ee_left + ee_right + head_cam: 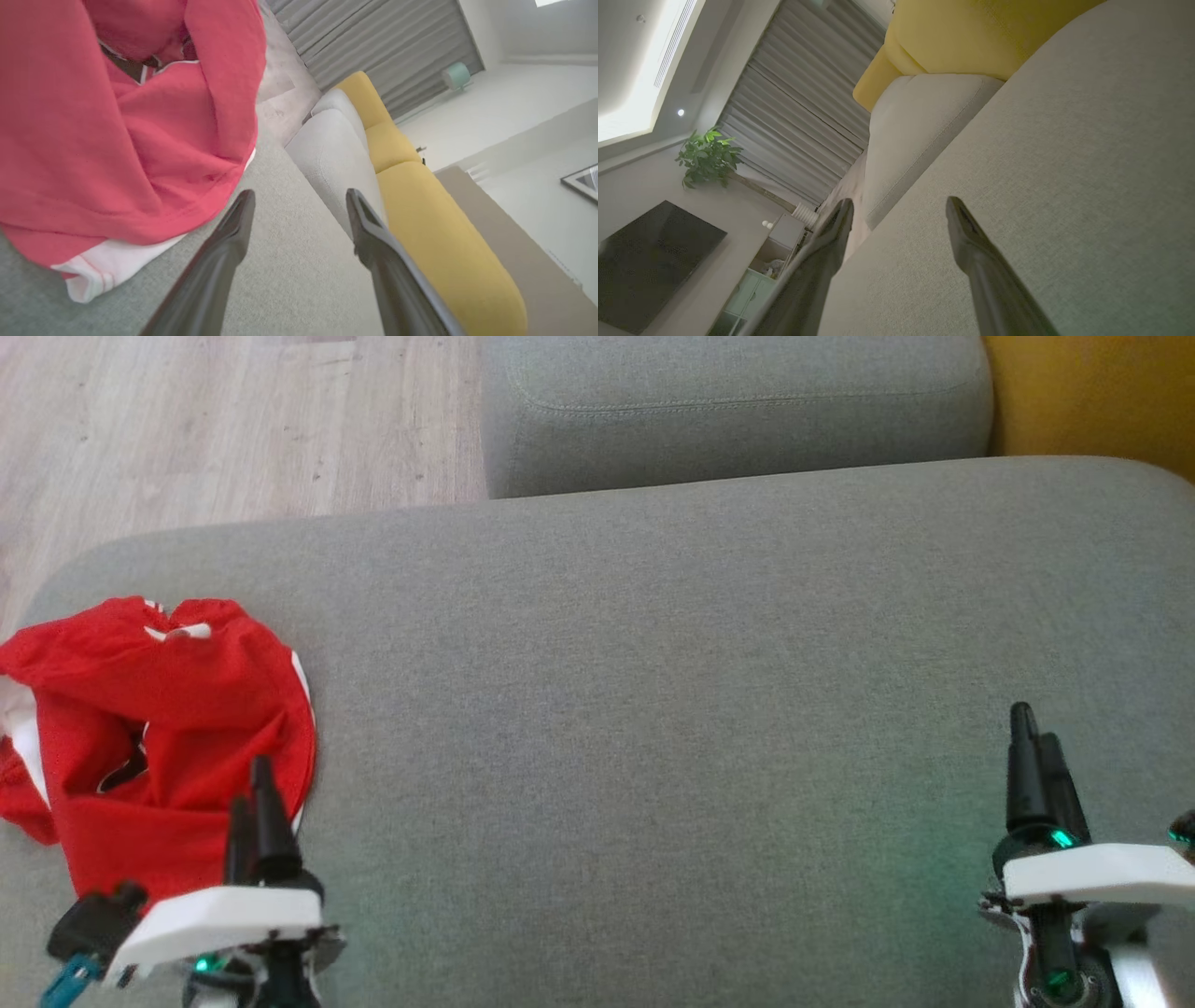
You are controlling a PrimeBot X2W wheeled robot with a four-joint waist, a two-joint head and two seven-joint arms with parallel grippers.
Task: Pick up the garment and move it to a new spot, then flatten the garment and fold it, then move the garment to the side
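Crumpled red garment, white trim, bunched on grey cushion

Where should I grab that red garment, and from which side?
Probably the bunched right edge of the red garment, nearest the open left gripper, coming from the right. It rises in thick folds off the grey cushion, so it can be pinched.

Garment by my L gripper: soft matt cloth. Cushion under me: woven fabric, matt. My fingers: glossy plastic.
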